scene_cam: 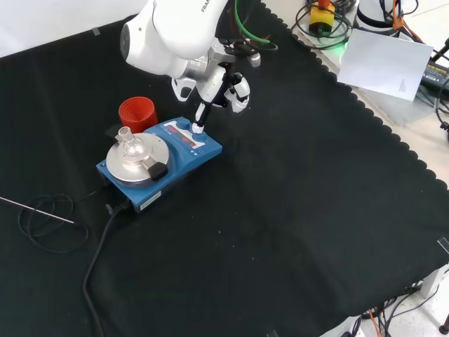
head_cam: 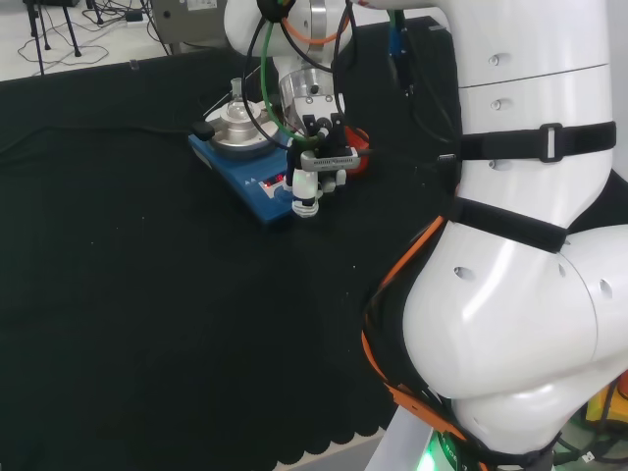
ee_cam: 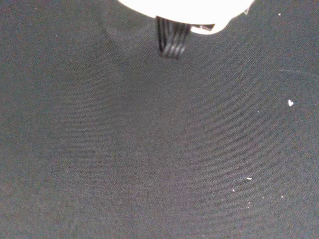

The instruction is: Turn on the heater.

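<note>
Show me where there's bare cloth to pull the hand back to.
In the front view, the cloth right of and below the blue heater is bare out to the scalloped edge. It is crowded around the hand: red ribbed stand behind the heater, cable and wire coil lower left.

A red ribbed ring stand (scene_cam: 137,113) sits on the black cloth (scene_cam: 280,232); a small clear glass flask (scene_cam: 128,137) stands nearby.

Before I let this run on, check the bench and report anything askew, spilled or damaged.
Nothing stands out. The blue heater sits flat on the cloth, a small glass flask upright on its plate, the red ribbed ring upright behind it. The robot hand has one finger down at the heater's front panel. No spill is visible.
</note>
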You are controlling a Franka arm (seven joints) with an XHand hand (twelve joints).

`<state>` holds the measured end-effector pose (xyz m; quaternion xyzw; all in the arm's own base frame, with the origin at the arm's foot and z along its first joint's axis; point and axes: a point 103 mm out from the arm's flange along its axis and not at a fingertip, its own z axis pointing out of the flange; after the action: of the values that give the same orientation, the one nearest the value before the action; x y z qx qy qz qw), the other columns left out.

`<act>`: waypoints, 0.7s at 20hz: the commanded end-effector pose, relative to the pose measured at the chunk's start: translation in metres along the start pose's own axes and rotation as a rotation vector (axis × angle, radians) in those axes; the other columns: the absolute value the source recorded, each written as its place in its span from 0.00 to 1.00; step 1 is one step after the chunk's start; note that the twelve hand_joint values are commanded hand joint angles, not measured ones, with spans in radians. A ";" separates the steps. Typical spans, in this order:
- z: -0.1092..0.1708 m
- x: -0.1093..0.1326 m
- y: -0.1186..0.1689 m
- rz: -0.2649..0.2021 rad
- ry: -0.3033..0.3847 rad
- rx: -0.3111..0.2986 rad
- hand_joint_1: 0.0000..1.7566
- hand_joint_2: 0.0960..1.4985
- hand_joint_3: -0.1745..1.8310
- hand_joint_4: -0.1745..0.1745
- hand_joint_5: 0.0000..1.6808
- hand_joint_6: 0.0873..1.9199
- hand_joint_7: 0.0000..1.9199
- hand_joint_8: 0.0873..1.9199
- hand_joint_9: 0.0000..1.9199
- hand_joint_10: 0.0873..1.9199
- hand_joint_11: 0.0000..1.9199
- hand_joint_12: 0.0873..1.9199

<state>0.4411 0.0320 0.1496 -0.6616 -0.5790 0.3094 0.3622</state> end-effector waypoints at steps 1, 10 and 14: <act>0.001 0.000 0.000 -0.003 0.003 0.000 0.80 0.38 0.61 0.49 0.10 0.00 0.80 0.76 0.91 0.69 1.00 0.81; -0.022 0.001 -0.028 -0.023 0.015 -0.051 0.80 0.38 0.61 0.49 0.10 0.00 0.80 0.76 0.91 0.69 1.00 0.81; -0.026 -0.001 -0.033 -0.024 0.019 -0.061 0.80 0.38 0.61 0.48 0.10 0.00 0.80 0.76 0.91 0.68 1.00 0.81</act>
<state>0.4459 0.0323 0.1827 -0.6673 -0.5916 0.2855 0.3510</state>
